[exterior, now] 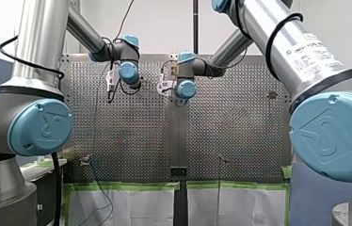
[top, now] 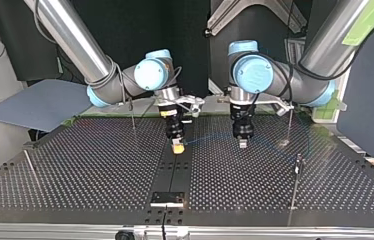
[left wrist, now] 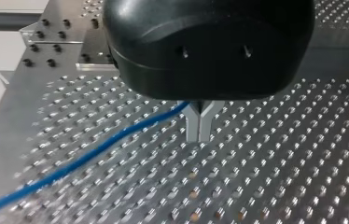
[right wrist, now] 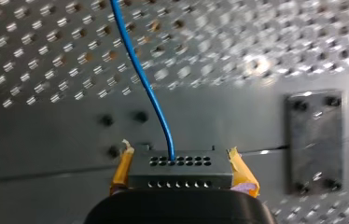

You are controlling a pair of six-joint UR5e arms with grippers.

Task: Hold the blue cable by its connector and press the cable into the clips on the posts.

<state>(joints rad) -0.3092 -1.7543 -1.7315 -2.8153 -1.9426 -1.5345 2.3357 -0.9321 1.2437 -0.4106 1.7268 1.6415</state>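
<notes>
My right gripper [right wrist: 179, 156] pinches the black connector [right wrist: 179, 173] between its yellow pads [right wrist: 241, 171]. The blue cable [right wrist: 140, 70] runs straight ahead from the connector over the perforated table [right wrist: 256, 42]. My left gripper [left wrist: 199, 133] has its metal fingers pressed together, and the cable reaches their base from one side.

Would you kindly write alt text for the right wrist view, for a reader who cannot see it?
My right gripper, with yellow pads, clamps a dark rectangular connector with rows of holes; a thin blue cable runs from it ahead over the perforated metal table.
</notes>
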